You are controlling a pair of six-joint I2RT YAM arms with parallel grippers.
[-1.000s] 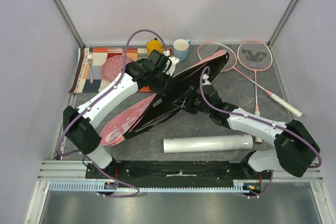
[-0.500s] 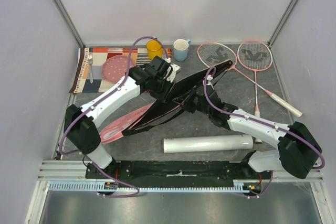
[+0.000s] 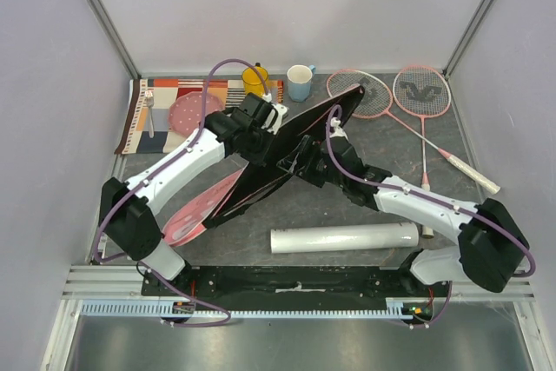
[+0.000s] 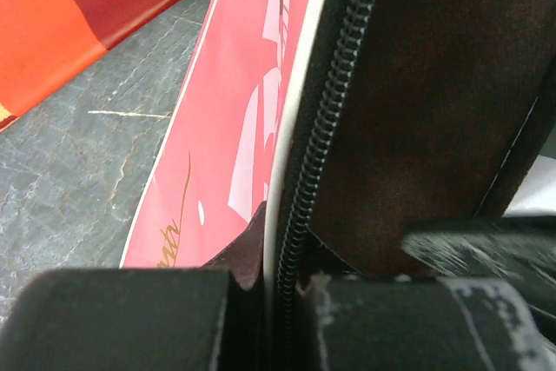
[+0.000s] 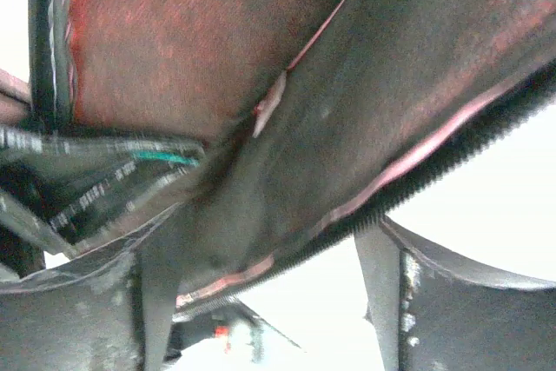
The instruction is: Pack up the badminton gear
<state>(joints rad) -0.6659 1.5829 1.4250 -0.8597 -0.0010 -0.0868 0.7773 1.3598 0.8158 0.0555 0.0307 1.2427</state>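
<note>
Held tilted open at mid-table, the pink racket bag [image 3: 261, 175] shows its black lining and hides both pincers' tips, but the left wrist view catches the left gripper [image 4: 282, 301] pinching its coiled zipper edge, whereas the right gripper [image 5: 269, 293], under blurred fabric, is open, not gripping it.

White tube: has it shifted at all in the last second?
No. The white tube lies where it was, same gap to the base rail.

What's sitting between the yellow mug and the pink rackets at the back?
The blue mug stands there, between the yellow mug and the pink rackets. The top view shows it.
</note>
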